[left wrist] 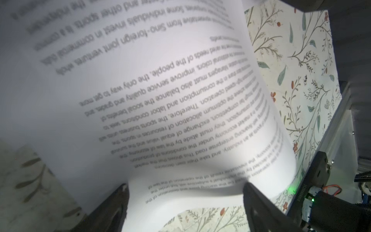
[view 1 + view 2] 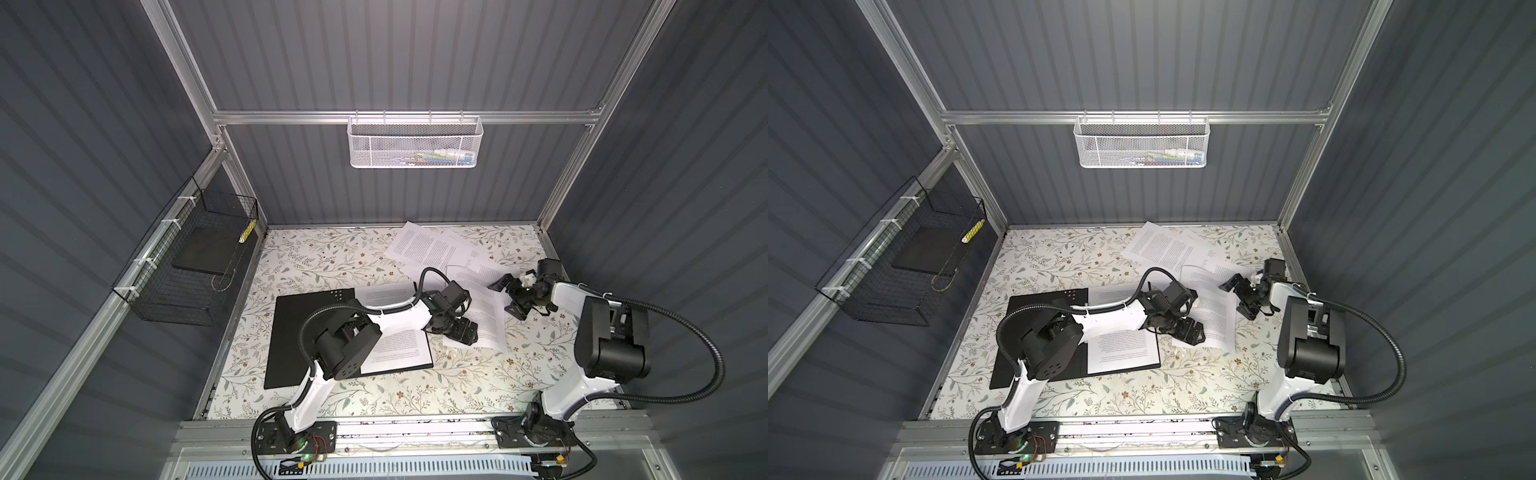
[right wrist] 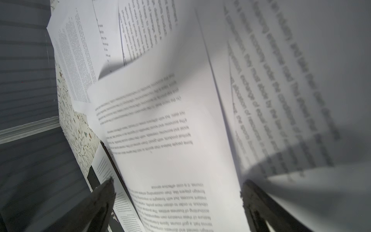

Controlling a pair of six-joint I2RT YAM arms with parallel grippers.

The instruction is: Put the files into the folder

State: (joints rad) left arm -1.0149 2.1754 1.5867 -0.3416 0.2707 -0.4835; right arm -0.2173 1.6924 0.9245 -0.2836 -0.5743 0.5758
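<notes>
Your folder (image 2: pixel 291 332) lies open on the tabletop (image 2: pixel 332 257), black inside up, w/ one sheet (image 2: pixel 399 353) flat on its right half. Just right of the folder, your left hand (image 2: pixel 464 332) is spread wide, w/ a bowed sheet (image 2: pixel 488 320) running btwn its fingers (image 1: pixel 259 202), nothing pinched. Farther right of the folder, the right hand (image 2: pixel 510 297) is spread too, gripping nothing, and the other files (image 2: pixel 428 249) lie fanned out behind-right of the folder.
</notes>
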